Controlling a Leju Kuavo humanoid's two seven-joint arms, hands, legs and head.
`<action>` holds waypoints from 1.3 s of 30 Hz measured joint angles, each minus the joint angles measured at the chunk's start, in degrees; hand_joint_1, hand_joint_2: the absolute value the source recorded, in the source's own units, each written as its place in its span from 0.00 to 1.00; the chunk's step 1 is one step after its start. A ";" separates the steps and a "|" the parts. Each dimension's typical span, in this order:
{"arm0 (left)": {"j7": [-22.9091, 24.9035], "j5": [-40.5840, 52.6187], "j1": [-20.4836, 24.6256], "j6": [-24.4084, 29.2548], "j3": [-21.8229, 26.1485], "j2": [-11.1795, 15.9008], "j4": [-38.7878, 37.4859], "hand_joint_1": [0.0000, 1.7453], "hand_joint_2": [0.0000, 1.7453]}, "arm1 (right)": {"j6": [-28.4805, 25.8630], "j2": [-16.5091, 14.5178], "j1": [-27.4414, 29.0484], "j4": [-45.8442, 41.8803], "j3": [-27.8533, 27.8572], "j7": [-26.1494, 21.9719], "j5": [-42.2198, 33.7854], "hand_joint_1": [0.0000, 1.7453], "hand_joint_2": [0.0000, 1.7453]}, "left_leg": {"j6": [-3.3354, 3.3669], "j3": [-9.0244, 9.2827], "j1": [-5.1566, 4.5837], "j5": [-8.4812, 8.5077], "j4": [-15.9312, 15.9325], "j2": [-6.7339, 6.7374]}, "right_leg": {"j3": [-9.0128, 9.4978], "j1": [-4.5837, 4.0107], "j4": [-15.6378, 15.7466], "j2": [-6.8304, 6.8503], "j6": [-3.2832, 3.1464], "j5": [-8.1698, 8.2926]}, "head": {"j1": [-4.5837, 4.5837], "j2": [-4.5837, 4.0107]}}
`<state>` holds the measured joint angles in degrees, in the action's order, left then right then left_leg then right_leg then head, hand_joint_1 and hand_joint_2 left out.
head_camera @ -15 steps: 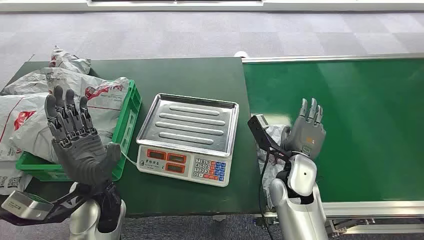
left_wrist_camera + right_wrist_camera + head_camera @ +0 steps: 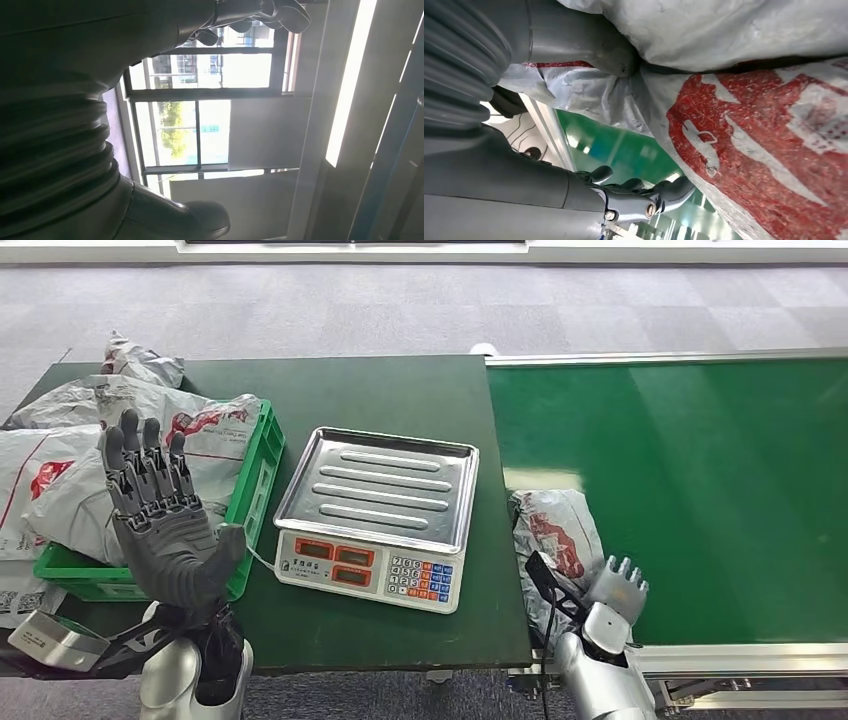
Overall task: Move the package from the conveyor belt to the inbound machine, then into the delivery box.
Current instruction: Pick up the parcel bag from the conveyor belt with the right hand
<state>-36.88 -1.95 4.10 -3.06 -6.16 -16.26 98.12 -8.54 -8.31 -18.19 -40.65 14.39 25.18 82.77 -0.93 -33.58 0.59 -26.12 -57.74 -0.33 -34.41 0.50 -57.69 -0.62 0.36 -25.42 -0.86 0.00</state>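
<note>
One package (image 2: 556, 530) is your concern here — a grey poly mailer with a red print, lying on the green conveyor belt (image 2: 700, 480) at its end nearest the scale, just beside the dark green worktop (image 2: 400, 390). Half a second ago your right hand (image 2: 620, 590) stood raised over that end of the belt, fingers up, covering most of the bag; now it has dropped low toward the belt's near edge and much of the mailer shows in the head view. That reads to me as the reach going down for the pickup, not a lift: the package has not left the belt, so the first leg of the task is still ahead. In the right wrist view the thumb (image 2: 619, 57) presses into the crumpled plastic while the darker fingers (image 2: 664, 192) hang apart from it below, with green belt showing between — so the hand is spread, touching the bag with the thumb, not yet clamped on it. You will want the fingers under the bag's edge before closing; the film is slack and may slide. The scale (image 2: 375, 515), the inbound machine as I take it, sits bare on the worktop, and the green crate (image 2: 255, 475) beyond it is heaped with mailers. Your left hand (image 2: 165, 525) is held up before the crate, palm open, fingers spread, holding nothing.
</note>
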 joint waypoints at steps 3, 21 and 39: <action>0.01 -0.03 0.00 0.00 -0.01 0.00 0.00 0.00 1.00 | -0.02 0.22 -1.35 2.45 0.57 0.02 0.01 0.00 1.00 | 0.05 0.14 0.00 -0.01 0.00 -0.01 | 0.16 0.03 0.01 0.02 0.05 -0.05 | 0.01 0.00; -2.96 0.74 -0.07 0.38 0.16 0.11 -0.12 0.00 1.00 | 8.37 -0.08 -7.79 13.24 2.98 -41.99 -12.46 0.00 1.00 | 0.26 0.16 0.05 -0.23 -0.06 1.16 | 0.58 0.02 0.38 -1.21 0.28 0.48 | 0.01 0.00; -3.33 1.06 1.21 -0.61 0.28 0.13 -1.06 0.00 1.00 | 8.45 -0.31 -6.16 11.40 -4.94 -53.52 -26.94 1.00 1.00 | -0.44 0.29 0.57 -0.34 0.57 2.27 | -0.32 -0.31 0.10 -2.39 -0.89 0.42 | -0.01 0.00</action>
<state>-40.22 -0.89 5.31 -3.67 -5.88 -16.13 97.06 -0.09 -8.61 -24.35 -29.26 9.45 -28.33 55.83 -1.36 -33.30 1.15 -26.45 -57.18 1.94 -34.74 0.19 -57.58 -3.02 -0.52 -24.99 -0.87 0.00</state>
